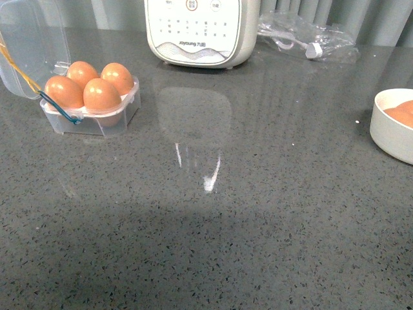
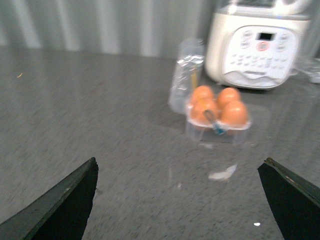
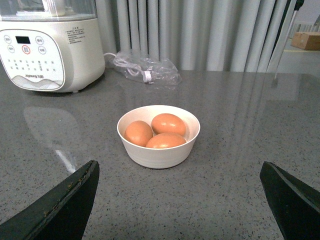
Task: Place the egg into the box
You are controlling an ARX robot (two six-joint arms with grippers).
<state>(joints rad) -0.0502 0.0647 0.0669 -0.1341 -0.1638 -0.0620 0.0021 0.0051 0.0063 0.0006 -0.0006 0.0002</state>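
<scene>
Gaping wide, L hand [image 2: 179, 165] and R hand [image 3: 179, 167] hold nothing. Box [image 1: 97, 124], far-left tabletop [image 1: 271, 232] corner, looks full: retract w/o nudging it.

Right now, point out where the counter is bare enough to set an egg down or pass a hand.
Widest free patch: the counter between the box and the bowl, in front of the white cooker. The near strip is bare too. Crowded: box, all four cups filled; back edge by the bagged cable.
</scene>
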